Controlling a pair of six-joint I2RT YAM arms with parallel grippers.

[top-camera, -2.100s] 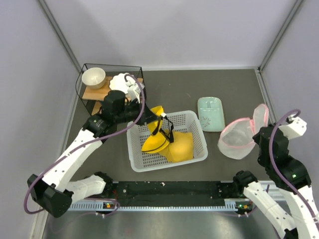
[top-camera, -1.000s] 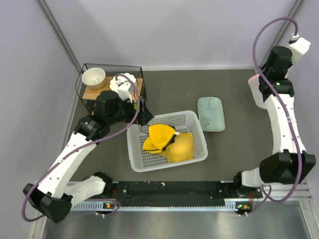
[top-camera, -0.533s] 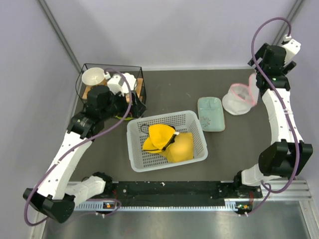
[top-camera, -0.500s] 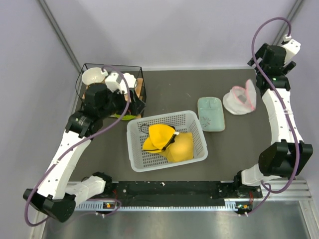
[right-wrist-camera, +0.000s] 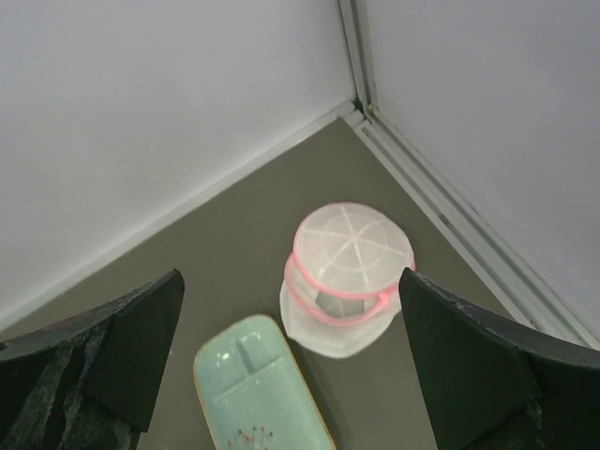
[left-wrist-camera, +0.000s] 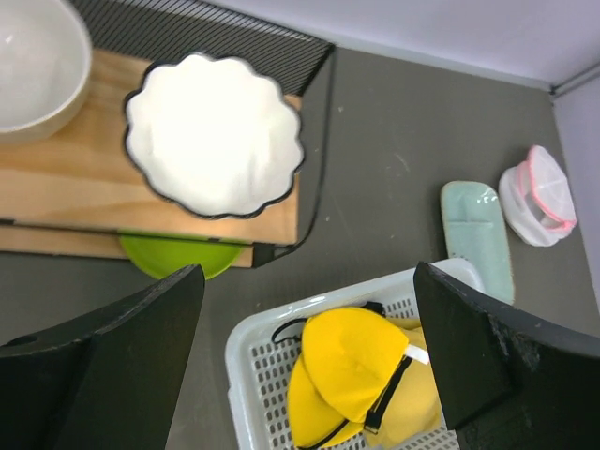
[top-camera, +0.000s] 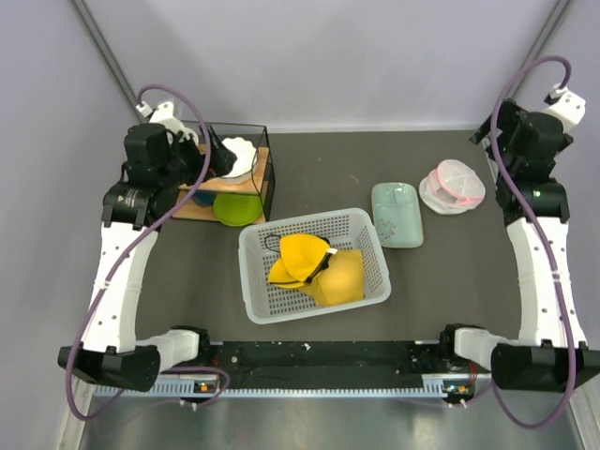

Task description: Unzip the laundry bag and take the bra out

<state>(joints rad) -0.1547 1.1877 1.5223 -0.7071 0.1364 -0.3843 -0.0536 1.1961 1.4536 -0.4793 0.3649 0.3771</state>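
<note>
- The mustard-yellow bra with thin dark straps (top-camera: 314, 267) now lies in the white perforated plastic basket (top-camera: 258, 302). Two seconds ago my left pincer (left-wrist-camera: 309, 272) was holding it up over that basket.
- That left pincer has since pulled back above the black wire-framed wooden shelf (left-wrist-camera: 56, 202), fingers spread wide with nothing between them.
- The translucent white mesh laundry bag with the pink zip rim (top-camera: 452, 186) was carried from the near right to the far right of the dark worktop (top-camera: 319, 169). It sits just beside the pale mint-green tray (top-camera: 397, 214).
- My right pincer (right-wrist-camera: 291, 274) hovers above the bag, fully spread and empty.
- I judge the task done: the bra is out and the bag is set aside.
</note>
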